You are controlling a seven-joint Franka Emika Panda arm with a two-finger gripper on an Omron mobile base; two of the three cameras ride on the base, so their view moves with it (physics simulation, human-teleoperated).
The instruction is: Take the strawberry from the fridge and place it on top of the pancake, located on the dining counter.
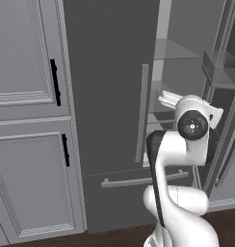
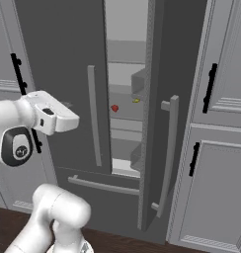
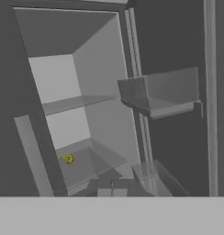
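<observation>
The fridge is a tall dark grey unit; its left door is closed and its right door is swung open onto pale grey shelves. The strawberry, a tiny red berry, lies on a middle shelf in the right base view. My gripper hovers in front of the fridge's open right side, apart from the berry, and it also shows as a white hand in the left base view. Its fingers are hidden, so I cannot tell its state. The pancake and dining counter are out of view.
A small yellow curved item lies on the same shelf, right of the berry. Door bins jut from the open door. The drawer bar runs below. Light grey cabinets flank the fridge.
</observation>
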